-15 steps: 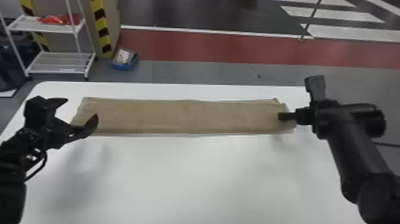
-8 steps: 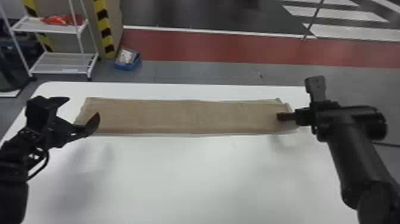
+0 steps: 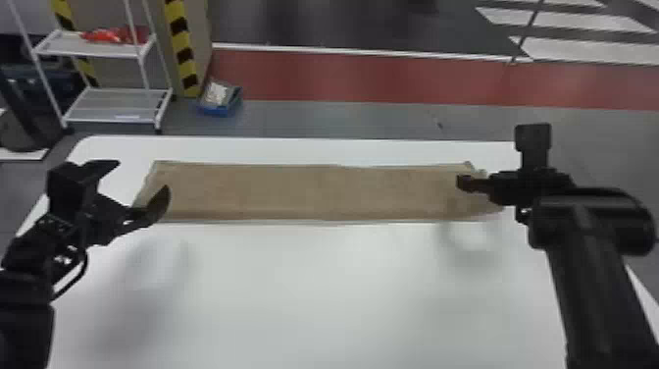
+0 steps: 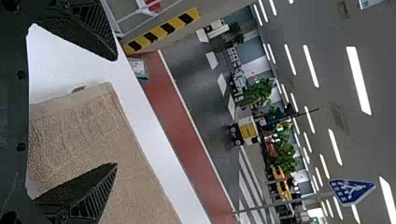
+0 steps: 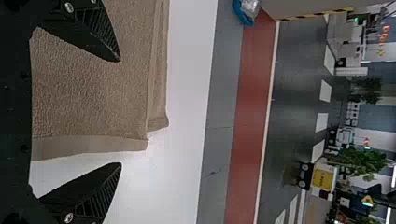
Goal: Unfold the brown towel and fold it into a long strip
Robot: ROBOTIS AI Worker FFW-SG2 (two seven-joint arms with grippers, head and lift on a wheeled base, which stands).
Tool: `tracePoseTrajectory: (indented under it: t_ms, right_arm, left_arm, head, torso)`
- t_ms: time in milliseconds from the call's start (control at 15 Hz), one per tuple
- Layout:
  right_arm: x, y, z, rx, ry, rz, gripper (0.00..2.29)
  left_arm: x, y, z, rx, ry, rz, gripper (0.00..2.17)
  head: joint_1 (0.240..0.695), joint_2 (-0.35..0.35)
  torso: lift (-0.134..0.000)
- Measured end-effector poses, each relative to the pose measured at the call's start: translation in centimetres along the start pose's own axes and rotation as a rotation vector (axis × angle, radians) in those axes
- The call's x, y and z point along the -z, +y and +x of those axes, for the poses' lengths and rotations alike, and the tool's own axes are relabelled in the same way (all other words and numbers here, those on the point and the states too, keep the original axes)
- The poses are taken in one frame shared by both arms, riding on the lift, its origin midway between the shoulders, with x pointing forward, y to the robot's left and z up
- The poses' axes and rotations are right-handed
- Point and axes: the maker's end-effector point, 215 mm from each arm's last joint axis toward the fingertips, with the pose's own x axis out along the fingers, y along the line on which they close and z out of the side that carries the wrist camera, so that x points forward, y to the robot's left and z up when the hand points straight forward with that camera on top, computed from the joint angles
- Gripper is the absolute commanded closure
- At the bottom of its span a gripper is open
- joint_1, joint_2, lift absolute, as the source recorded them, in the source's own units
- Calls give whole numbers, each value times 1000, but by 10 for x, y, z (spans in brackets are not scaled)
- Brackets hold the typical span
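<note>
In the head view the brown towel (image 3: 314, 192) lies as a long flat strip running left to right across the white table. My left gripper (image 3: 142, 179) is open over its left end; in the left wrist view the left gripper (image 4: 116, 112) has its fingers wide apart, the towel (image 4: 79, 135) beyond them. At the strip's right end is my right gripper (image 3: 468, 184). The right wrist view has the right gripper (image 5: 120, 112) open too, with the towel's end edge (image 5: 88, 145) between its fingers' directions and layered edges along the far side.
The white table (image 3: 314, 294) extends on the near side of the towel. Beyond its far edge stand a white shelf rack (image 3: 113, 105) and a blue box (image 3: 220, 100) on the floor, with a striped post (image 3: 181, 49) beside them.
My left arm and the towel keep nearly the same places; my right gripper has moved and turned a little, and a slight shift of the whole head view shows.
</note>
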Motion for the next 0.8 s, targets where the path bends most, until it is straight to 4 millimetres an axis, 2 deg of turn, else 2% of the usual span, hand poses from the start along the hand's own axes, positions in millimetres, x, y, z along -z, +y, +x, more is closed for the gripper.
tracePoseTrajectory:
  t_ms: [133, 467, 600, 800]
  right_arm:
    - [-11, 9, -14, 35, -64, -4, 80]
    - [-13, 28, -56, 203, -78, 1, 63]
    - [-10, 37, -79, 247, -67, 11, 63]
    - [-3, 55, -118, 257, -100, 15, 49]
  left_arm:
    - [1, 3, -5, -8, -2, -1, 66]
    - [-2, 9, -9, -33, -19, -32, 66]
    - [-7, 14, -8, -60, -36, -98, 70]
    - [-3, 16, -7, -90, -19, -267, 70]
  head:
    - [695, -71]
    - [695, -50]
    - [695, -44]
    - [695, -28]
  torso:
    - [-123]
    - [-123]
    - [-123]
    - [-123]
